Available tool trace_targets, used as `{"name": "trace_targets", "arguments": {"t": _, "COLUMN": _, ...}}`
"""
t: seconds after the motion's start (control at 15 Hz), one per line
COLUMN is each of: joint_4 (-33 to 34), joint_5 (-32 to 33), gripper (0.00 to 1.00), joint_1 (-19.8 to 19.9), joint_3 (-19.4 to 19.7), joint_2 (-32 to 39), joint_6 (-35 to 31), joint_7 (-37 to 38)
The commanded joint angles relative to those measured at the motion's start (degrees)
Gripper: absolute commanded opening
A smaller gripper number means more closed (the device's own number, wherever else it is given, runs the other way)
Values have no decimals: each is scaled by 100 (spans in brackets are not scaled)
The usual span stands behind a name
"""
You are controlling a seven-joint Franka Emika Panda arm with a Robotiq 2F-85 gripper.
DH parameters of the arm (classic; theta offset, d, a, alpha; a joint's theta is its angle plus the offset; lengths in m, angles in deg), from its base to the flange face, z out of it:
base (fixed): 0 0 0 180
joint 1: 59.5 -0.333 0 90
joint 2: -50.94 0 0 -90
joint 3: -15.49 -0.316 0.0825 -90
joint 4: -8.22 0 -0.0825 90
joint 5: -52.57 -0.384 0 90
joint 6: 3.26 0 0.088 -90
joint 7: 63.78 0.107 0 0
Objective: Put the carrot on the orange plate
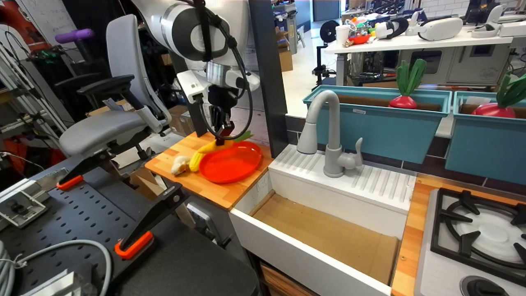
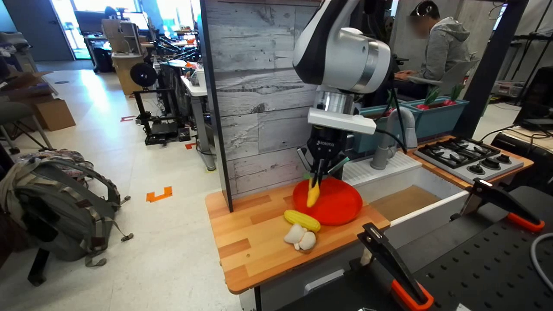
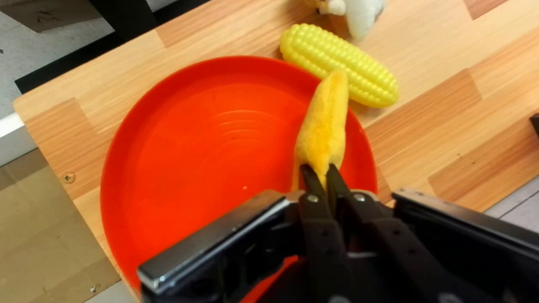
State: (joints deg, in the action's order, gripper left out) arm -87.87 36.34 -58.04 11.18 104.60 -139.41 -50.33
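Note:
My gripper (image 3: 322, 171) is shut on the carrot (image 3: 323, 122), a soft yellow-orange tapered piece, pinching it between both fingertips. The carrot also shows in both exterior views (image 1: 213, 146) (image 2: 313, 195); its green top peeks out behind the gripper (image 1: 222, 139) in an exterior view. The orange plate (image 3: 198, 139) is a round red-orange dish on the wooden counter, also in both exterior views (image 1: 234, 164) (image 2: 339, 203). The carrot is over the plate's edge near the corn, tip pointing outward. I cannot tell whether it touches the plate. The carrot's rear is hidden by the fingers.
A yellow corn cob (image 3: 337, 63) lies against the plate's rim. A white garlic-like piece (image 2: 300, 237) lies beside the corn. A white sink (image 1: 312, 230) with a grey faucet (image 1: 332, 135) adjoins the counter. A grey wood-pattern wall (image 2: 263, 108) stands behind the counter.

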Motion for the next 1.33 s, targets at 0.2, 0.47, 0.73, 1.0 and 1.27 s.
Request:
{"name": "trace_targets", "arguments": {"t": 0.2, "joint_4": 502, "joint_5": -85, "gripper": 32, "joint_1": -72, "joint_3": 117, "joint_2": 359, "joint_6": 54, "joint_7": 328}}
{"name": "trace_targets", "arguments": {"t": 0.47, "joint_4": 463, "joint_5": -81, "gripper": 55, "joint_1": -61, "joint_3": 101, "joint_2": 324, "joint_6": 84, "joint_7": 345}}
{"name": "trace_targets", "arguments": {"t": 0.73, "joint_4": 349, "joint_5": -36, "gripper": 82, "joint_1": -115, "joint_3": 104, "joint_2": 213, "joint_6": 45, "joint_7": 327}}
{"name": "trace_targets", "arguments": {"t": 1.0, "joint_4": -96, "joint_5": -13, "gripper": 100, "joint_1": -110, "joint_3": 46, "joint_2": -230, "joint_6": 59, "joint_7": 180}}
{"name": "trace_targets", "arguments": {"t": 1.27, "joint_4": -708, "joint_5": 167, "gripper": 100, "joint_1": -240, "joint_3": 30, "joint_2": -845, "joint_6": 59, "joint_7": -124}}
